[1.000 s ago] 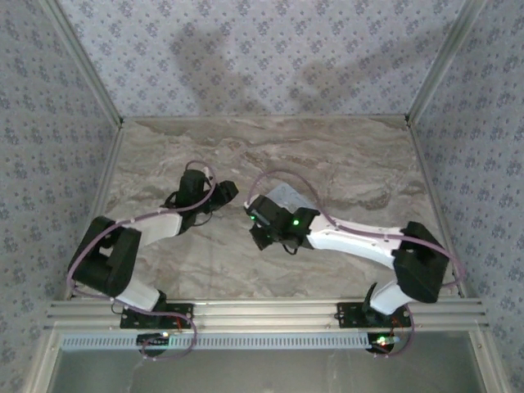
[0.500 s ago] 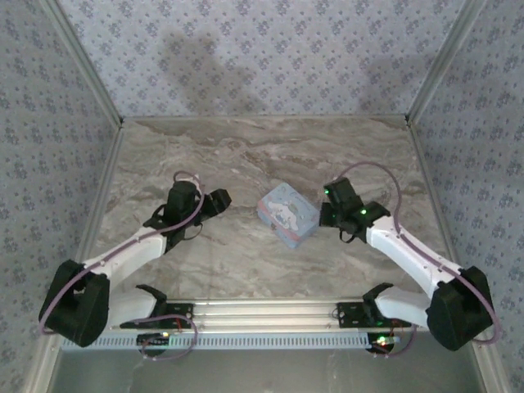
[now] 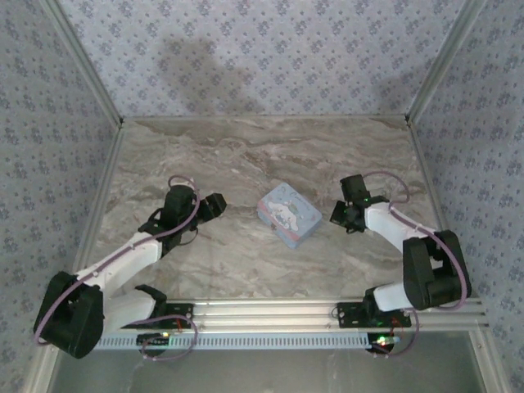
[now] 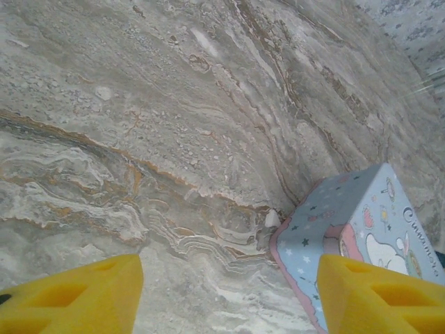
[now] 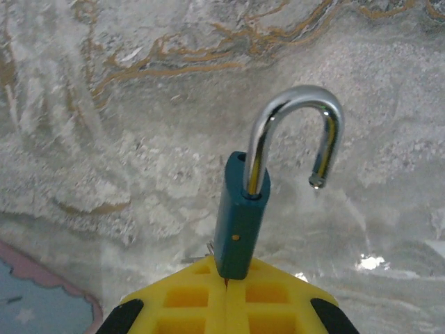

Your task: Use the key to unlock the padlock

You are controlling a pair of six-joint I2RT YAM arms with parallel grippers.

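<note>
Right gripper (image 5: pixel 226 296) clamps the padlock (image 5: pixel 240 209) by something thin at its bottom end, right of the tin (image 3: pixel 288 214), probably to leave the shackle free; it stands swung open. Left gripper (image 4: pixel 229 278) is spread wide, empty, left of tin.

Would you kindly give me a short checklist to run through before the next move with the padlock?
1. Grip of right claw on padlock: ok.
2. Free end of shackle out of the lock body: ok.
3. Open, empty left claw: ok.
4. Pale blue tin flat on table, apart from both claws: ok.
5. Whether key sits in keyhole: cannot tell.
</note>
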